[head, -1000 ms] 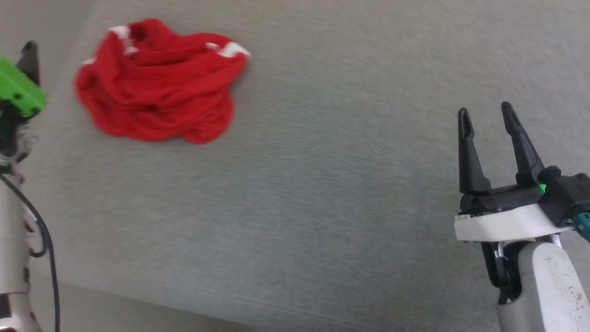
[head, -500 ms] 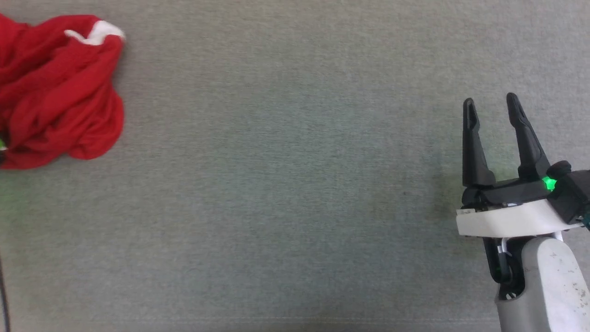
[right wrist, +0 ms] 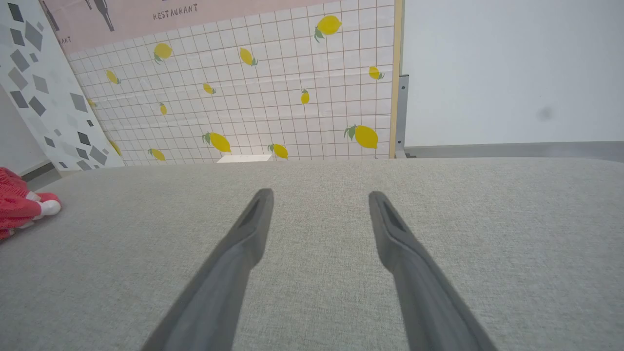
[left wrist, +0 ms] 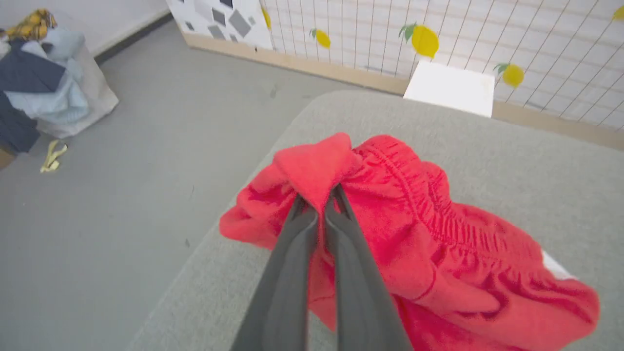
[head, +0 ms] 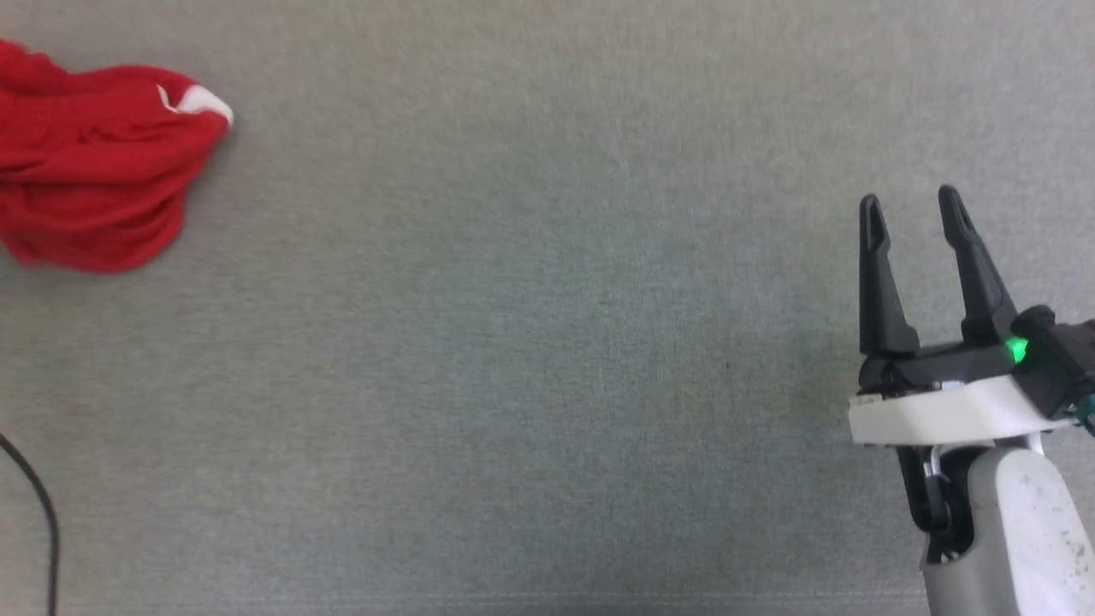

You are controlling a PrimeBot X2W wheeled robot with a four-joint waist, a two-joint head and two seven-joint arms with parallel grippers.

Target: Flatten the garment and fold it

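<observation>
garment (left wrist: 438, 243): red shorts, bunched in a heap on the worktop (head: 547, 342), close to a rounded corner of it. Gathered waistband faces up, and a bit of white trim shows at one end. In the head view it lies at the far left, partly cut off by the frame.
left gripper (left wrist: 319, 202): fingers pressed almost together, pinching a fold of the garment. The fold humps up over the fingertips, higher than the rest of the heap.
right gripper (head: 908, 205): fingers spread wide with nothing between them. It is at the lower right of the head view, well apart from the garment. It doesn't touch the worktop.
worktop: grey woven cover.
green light (head: 1016, 349): lit, at the base of the right gripper.
cable (head: 38, 505): thin and black, at the lower left edge of the head view.
floor (left wrist: 122, 170): grey, beside the worktop.
clothes pile (left wrist: 39, 73): blue, dark and yellow-patterned pieces on the floor, well apart from the worktop.
wall panel (right wrist: 243, 97): white grid with yellow lemons, behind the worktop.
white box (left wrist: 451, 87): against the panel, just past the worktop's far edge.
</observation>
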